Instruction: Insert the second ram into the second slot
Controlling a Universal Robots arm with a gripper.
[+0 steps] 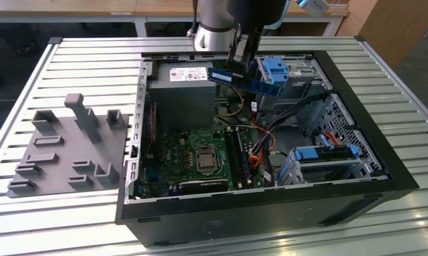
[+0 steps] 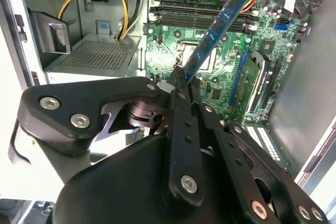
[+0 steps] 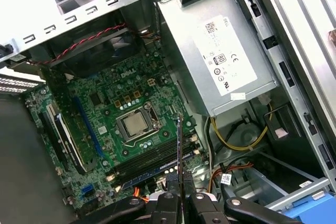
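Over the open computer case (image 1: 271, 194), at the end holding the grey power supply (image 1: 182, 101), the gripper (image 1: 236, 68) pinches the second ram (image 1: 245, 81) near its middle, its fingers pressed together on it. The dark-blue stick hangs tilted in the air, clear of the green motherboard (image 1: 188, 154) on the case floor. Blue drive brackets (image 1: 276, 69) sit along the case's edge at the exterior view's right. The second wrist view shows the second ram (image 2: 220, 24) face-on above long black memory slots (image 2: 178, 13). The first wrist view shows it edge-on (image 3: 179, 150), as a thin line.
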